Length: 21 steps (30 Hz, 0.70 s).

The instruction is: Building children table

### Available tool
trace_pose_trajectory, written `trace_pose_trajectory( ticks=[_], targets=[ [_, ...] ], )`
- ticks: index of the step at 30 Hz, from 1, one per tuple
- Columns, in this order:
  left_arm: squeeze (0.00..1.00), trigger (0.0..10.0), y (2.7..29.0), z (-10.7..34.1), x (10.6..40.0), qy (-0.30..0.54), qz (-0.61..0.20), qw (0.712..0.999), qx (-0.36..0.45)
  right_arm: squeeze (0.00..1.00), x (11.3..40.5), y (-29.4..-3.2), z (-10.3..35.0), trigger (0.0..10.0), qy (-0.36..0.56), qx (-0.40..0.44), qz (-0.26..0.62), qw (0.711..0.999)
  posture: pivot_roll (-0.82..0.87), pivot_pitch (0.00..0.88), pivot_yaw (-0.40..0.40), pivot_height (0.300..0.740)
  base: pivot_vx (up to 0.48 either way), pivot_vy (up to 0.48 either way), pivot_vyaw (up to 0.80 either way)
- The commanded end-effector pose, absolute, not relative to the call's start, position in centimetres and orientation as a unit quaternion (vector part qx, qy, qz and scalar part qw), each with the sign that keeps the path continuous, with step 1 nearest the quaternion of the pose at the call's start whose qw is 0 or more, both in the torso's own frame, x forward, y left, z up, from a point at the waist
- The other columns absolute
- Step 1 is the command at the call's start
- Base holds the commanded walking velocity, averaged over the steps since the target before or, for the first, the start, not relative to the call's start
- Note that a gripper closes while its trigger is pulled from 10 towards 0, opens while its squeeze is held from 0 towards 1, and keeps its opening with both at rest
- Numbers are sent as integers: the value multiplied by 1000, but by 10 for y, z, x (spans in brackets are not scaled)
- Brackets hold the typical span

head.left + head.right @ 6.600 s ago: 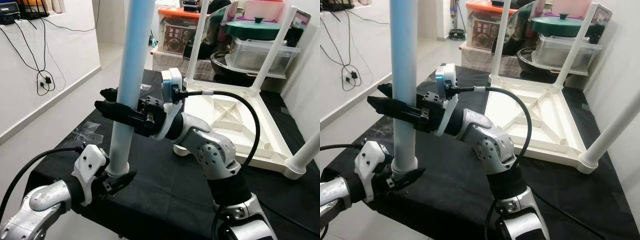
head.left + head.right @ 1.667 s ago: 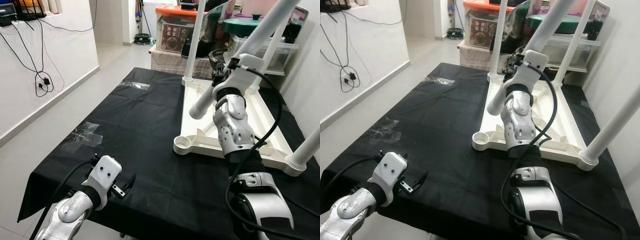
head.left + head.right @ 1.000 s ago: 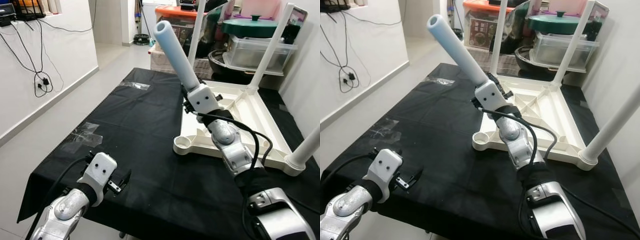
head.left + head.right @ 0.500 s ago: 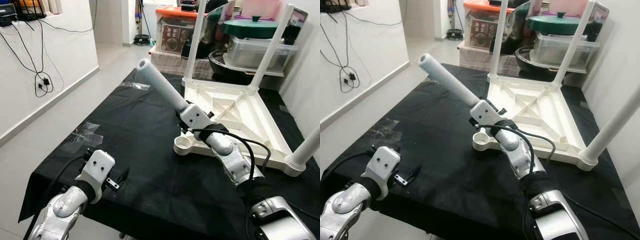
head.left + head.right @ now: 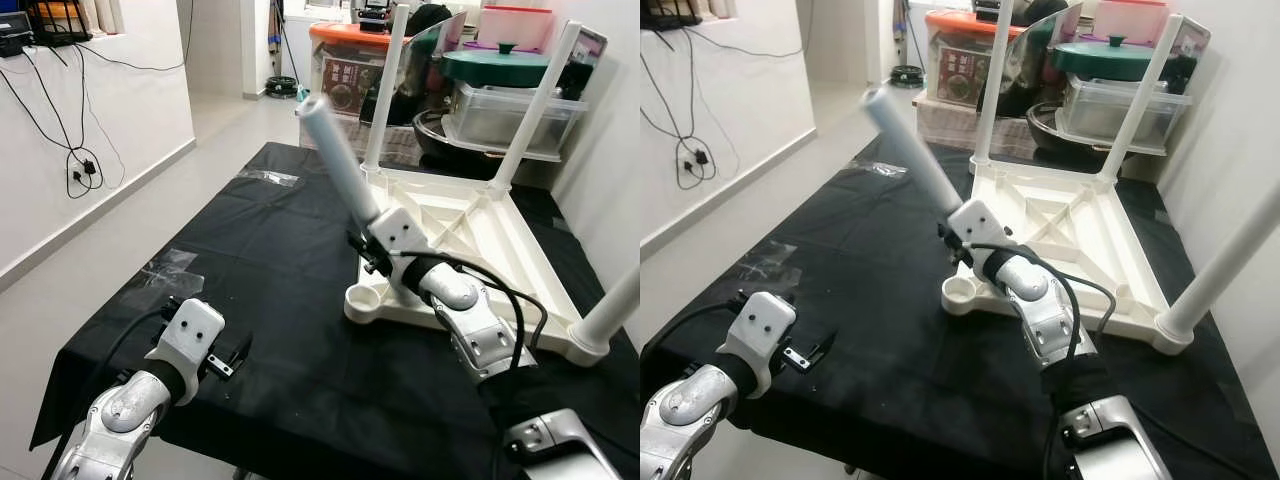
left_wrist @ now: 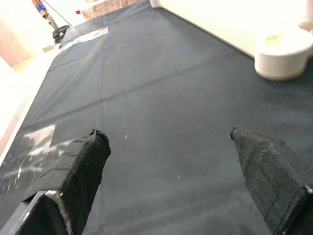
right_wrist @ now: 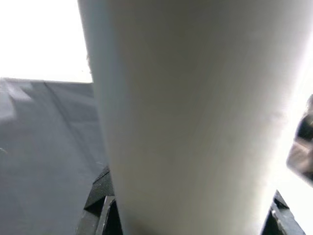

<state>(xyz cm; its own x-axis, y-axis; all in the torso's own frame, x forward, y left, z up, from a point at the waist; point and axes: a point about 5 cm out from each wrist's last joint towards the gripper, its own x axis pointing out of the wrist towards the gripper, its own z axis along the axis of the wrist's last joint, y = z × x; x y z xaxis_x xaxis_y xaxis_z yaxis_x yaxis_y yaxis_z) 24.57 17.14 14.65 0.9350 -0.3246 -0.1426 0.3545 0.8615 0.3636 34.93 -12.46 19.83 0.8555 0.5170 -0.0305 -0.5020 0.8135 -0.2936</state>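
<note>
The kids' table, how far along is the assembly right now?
Done: the upturned table top on the black cloth already carries three legs, such as one far leg. In hand: the right gripper holds the fourth leg tilted just above the empty corner socket. Left: seating that leg there. The left gripper hovers open near the cloth's near edge.

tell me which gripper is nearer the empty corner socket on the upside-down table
Right. The right gripper holds the loose leg just above the socket; the left gripper hovers over the black cloth, well apart.
</note>
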Motion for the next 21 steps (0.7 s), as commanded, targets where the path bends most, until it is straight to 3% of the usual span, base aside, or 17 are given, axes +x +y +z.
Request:
trace_pose_trajectory(
  ticks=[1,6,12,20,21],
  targets=[
    [0,10000,175,145,248,44,-173,964,196,0,327,-101,162,0,116,25,362,924,64,0,-68,740,0,0,0],
    [0,10000,179,145,249,45,-165,966,194,0,309,-89,174,0,137,113,419,890,59,0,-70,740,0,0,0],
    [0,10000,179,142,249,48,-161,967,194,0,299,-87,177,0,142,155,432,877,51,0,-70,740,0,0,0],
    [0,10000,179,142,251,48,-158,966,199,0,306,-97,168,0,135,106,387,906,49,0,-67,740,0,0,0],
    [0,10000,180,141,251,47,-157,965,202,0,313,-103,169,0,117,77,364,921,51,0,-66,740,0,0,0]
  ],
)
